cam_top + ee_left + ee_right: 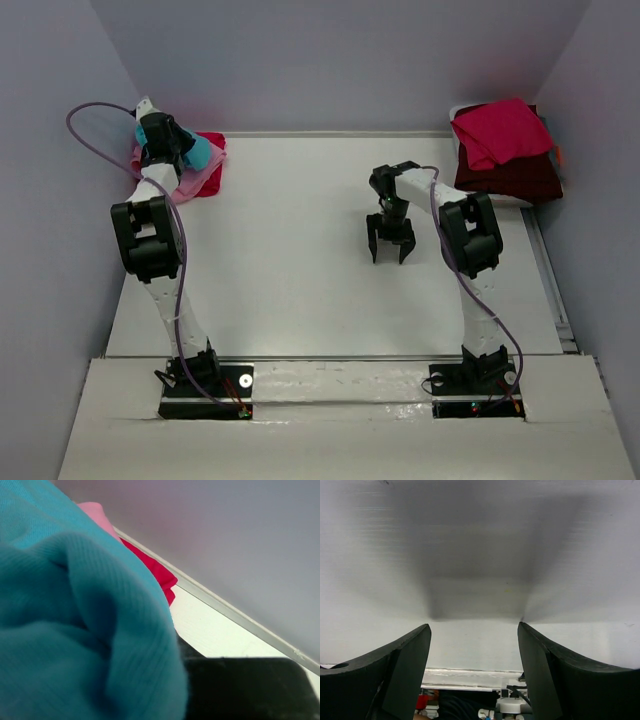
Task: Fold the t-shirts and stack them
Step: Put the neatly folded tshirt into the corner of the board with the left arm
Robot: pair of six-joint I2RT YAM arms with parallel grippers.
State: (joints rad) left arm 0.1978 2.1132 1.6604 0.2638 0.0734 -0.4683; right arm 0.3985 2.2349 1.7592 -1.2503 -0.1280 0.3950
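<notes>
Turquoise t-shirt (75,630) sits pinched in the left claw (178,143) to lay onto the pile (208,178); right claw (390,245) hangs open, empty

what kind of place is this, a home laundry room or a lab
Most likely a robot lab cell: a flat white tabletop boxed in by plain grey wall panels, two black-and-white robot arms bolted at its near edge, and soft cloth t-shirts piled in the far corners.
</notes>
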